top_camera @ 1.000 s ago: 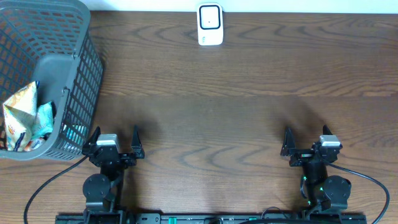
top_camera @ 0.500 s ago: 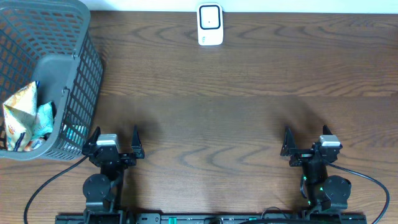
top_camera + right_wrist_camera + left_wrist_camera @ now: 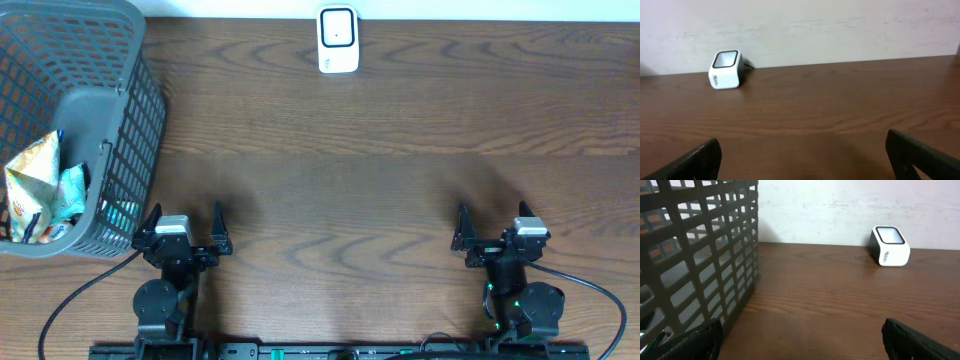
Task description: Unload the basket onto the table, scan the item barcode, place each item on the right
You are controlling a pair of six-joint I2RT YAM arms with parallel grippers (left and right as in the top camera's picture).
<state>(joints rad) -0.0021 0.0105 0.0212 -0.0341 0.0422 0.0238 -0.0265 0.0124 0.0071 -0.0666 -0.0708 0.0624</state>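
A basket (image 3: pixel 135 150) stands at the table's (image 3: pixel 350 190) left end with packets (image 3: pixel 35 190) inside; a scanner (image 3: pixel 338 40) sits at the far edge, midway.

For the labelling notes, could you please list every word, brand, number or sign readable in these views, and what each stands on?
Nothing can be read clearly.
White scanner: small dark mark on its side, too blurred to read.
Snack packets in the grey basket: print too small to read.

Dark wooden table (image 3: pixel 400 120) against a scuffed whitish wall (image 3: pixel 840 25)
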